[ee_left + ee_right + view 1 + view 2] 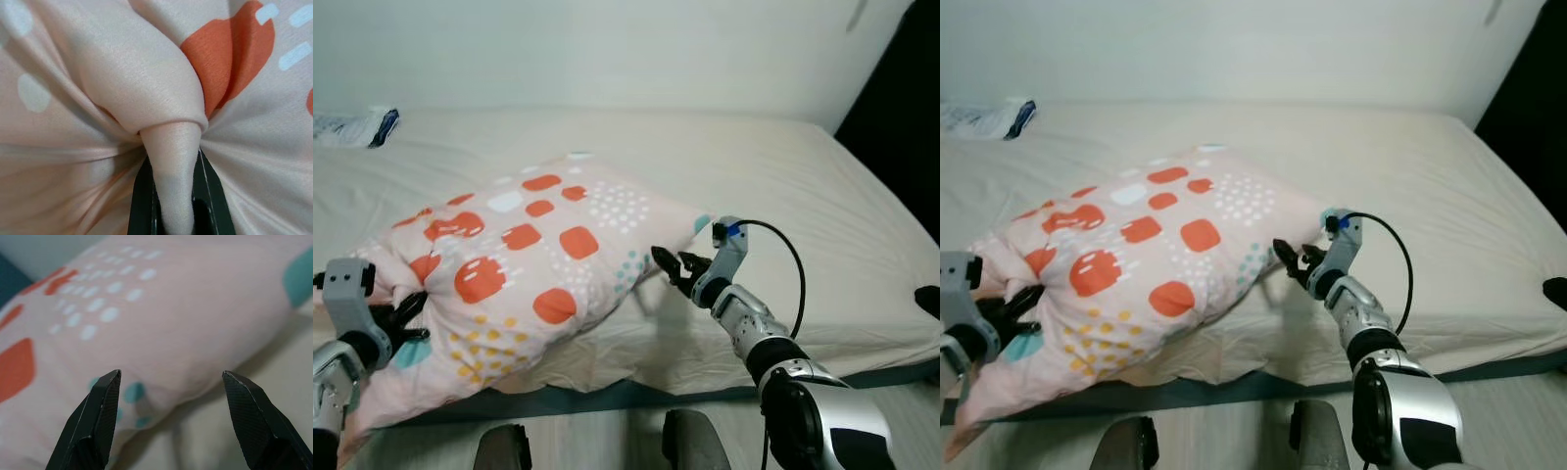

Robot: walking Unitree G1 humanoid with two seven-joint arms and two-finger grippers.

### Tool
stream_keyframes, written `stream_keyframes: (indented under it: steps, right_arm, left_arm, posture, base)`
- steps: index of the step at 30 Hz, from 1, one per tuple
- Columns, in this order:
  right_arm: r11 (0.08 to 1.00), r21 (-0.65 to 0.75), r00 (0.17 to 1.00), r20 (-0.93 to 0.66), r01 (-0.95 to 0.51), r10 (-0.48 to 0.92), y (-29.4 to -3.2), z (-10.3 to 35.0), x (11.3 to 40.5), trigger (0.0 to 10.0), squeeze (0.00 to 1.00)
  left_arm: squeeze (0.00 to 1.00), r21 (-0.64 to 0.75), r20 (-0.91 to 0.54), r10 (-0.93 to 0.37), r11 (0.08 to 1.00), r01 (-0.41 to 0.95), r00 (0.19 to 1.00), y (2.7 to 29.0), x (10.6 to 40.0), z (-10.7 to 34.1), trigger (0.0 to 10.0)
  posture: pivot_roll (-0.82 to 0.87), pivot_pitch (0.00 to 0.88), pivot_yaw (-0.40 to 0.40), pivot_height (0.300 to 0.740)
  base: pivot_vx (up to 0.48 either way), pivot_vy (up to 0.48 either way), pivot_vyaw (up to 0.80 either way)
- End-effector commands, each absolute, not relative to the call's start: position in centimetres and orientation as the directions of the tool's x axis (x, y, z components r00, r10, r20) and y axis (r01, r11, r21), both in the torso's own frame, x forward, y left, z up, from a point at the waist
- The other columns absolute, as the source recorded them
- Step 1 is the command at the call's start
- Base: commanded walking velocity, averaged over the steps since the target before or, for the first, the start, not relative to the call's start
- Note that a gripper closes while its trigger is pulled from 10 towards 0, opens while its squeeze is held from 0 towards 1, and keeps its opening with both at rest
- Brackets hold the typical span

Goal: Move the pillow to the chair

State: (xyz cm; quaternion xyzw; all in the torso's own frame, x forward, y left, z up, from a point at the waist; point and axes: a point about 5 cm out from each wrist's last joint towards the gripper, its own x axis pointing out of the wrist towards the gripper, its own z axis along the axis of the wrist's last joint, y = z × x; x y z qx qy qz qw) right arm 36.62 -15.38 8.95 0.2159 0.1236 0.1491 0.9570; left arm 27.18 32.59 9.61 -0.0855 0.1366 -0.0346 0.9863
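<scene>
Left gripper (403,318) pinching fold of patterned pillow (524,264); right gripper (673,264) spread wide, empty, just beside pillow edge. Risk: thin fabric pinch slipping on lift.

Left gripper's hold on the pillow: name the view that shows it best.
Left wrist view: the left gripper is shut on a pinched fold of pillow. The eye views show it at the pillow's near left corner, fingers partly buried. Right wrist view shows the pillow's other end.

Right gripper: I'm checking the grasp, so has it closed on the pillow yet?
No, the right gripper is wide open, just short of the pillow.
</scene>
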Motion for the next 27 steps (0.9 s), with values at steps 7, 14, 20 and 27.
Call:
stream_keyframes:
  steps: [7, 14, 20, 27]
  right_arm:
    - [0.83, 0.556, 0.979, -0.19, 0.041, 0.079, -19.4, 9.4, 36.9, 10.0, 0.0]
    - [0.843, 0.528, 0.987, -0.16, 0.102, -0.019, -21.4, 10.1, 36.9, 10.0, 0.0]
    - [0.802, 0.595, 0.996, -0.087, 0.059, -0.009, -21.5, 11.4, 37.5, 10.0, 0.0]
    - [0.757, 0.64, 0.984, -0.006, -0.133, 0.179, -18.5, 12.3, 38.1, 10.0, 0.0]
  left_arm:
    - [0.0, -0.164, -0.176, -0.138, 0.98, 0.109, 0.975, 32.5, 27.5, 11.7, 0.0]
    - [0.0, -0.171, -0.172, -0.106, 0.982, 0.076, 0.979, 33.8, 27.2, 12.5, 0.0]
    - [0.0, -0.204, -0.133, -0.112, 0.975, 0.084, 0.985, 34.1, 26.9, 13.5, 0.0]
    - [0.0, -0.202, -0.119, -0.108, 0.976, 0.083, 0.987, 34.5, 26.5, 13.9, 0.0]
  posture:
    - [0.08, 0.152, -0.089, 0.563]
    - [0.09, 0.184, -0.076, 0.563]
    - [0.12, 0.207, -0.077, 0.563]
    - [0.13, 0.213, -0.08, 0.563]
  base:
    - [0.0, 0.0, 0.0]
    - [0.0, 0.0, 0.0]
    - [0.0, 0.0, 0.0]
    - [0.0, 0.0, 0.0]
